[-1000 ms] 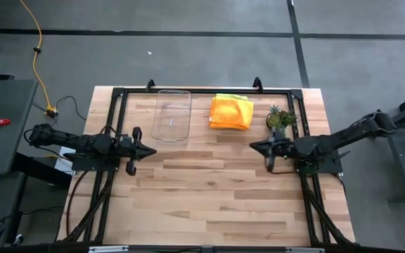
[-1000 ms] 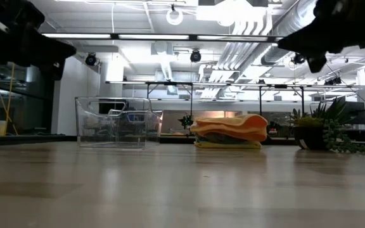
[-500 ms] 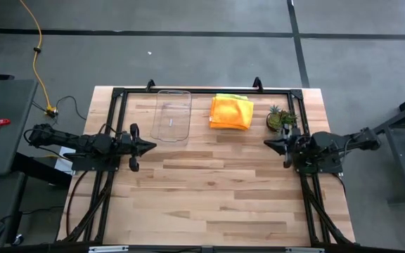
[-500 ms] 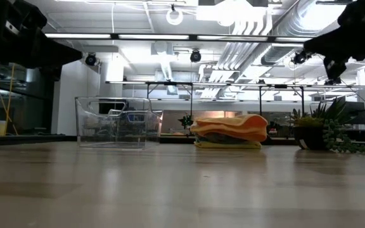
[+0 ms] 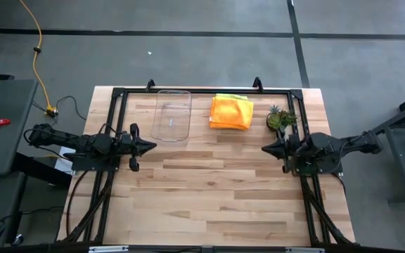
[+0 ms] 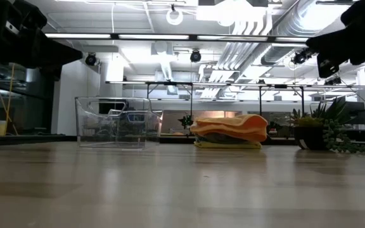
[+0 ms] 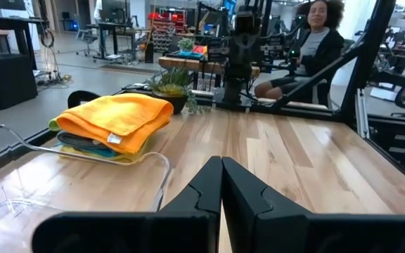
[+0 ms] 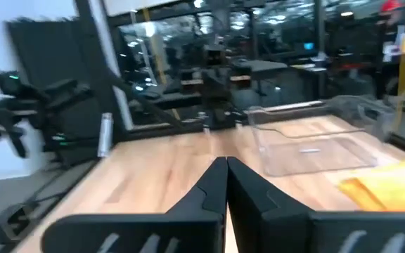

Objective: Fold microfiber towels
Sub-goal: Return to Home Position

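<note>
The microfiber towels [image 5: 231, 111] lie folded in one stack at the far middle of the table, the orange one on top. The left wrist view [image 7: 114, 121] shows grey, teal-blue and yellow edges under the orange. My left gripper [image 5: 152, 146] is shut and empty over the table's left side, pointing right; its fingers meet in the left wrist view [image 7: 221, 161]. My right gripper [image 5: 264, 148] is shut and empty over the right side, pointing left; its fingers meet in the right wrist view [image 8: 226, 161]. Both hang above the table, well short of the stack.
A clear plastic tray [image 5: 173, 116] stands left of the stack. A small potted plant [image 5: 281, 118] stands right of it, close to my right gripper. A black frame [image 5: 202, 90] runs along the table's far edge and sides. A person sits beyond the table [image 7: 315, 42].
My right gripper has drawn back toward the table's right edge, its arm folding in, and has stayed shut. The towel stack has not moved.
</note>
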Controlling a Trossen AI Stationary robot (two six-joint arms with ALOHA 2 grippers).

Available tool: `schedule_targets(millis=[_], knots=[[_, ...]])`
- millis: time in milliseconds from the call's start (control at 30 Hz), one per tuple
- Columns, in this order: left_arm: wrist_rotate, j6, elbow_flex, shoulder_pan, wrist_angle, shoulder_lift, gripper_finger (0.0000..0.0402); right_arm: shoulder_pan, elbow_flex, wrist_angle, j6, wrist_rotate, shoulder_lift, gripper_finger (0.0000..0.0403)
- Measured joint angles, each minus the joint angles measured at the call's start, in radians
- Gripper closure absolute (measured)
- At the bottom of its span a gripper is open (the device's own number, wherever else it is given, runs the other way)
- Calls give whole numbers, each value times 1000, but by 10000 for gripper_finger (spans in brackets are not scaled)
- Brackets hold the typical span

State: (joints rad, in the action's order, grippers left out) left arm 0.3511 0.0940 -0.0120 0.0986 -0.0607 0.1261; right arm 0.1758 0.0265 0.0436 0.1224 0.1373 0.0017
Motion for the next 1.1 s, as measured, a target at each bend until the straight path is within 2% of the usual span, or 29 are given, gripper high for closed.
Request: schedule_targets(millis=[67, 233, 333, 633, 767, 1100], knots=[[0, 0, 0, 0, 1, 0, 402, -35, 0, -16, -9, -15, 0, 403], [0, 0, 0, 0, 0, 0, 401, -149, -1, -68, 33, -148, 0, 403], [0, 0, 0, 0, 0, 0, 401, -193, -13, -30, 14, -187, 3, 403], [0, 0, 0, 0, 0, 0, 401, -208, -16, -21, -76, -188, 5, 403], [0, 0, 0, 0, 0, 0, 402, -208, -16, -28, -101, -148, 5, 403], [0, 0, 0, 2, 1, -3, 402, -208, -16, -30, 39, -141, 5, 403]])
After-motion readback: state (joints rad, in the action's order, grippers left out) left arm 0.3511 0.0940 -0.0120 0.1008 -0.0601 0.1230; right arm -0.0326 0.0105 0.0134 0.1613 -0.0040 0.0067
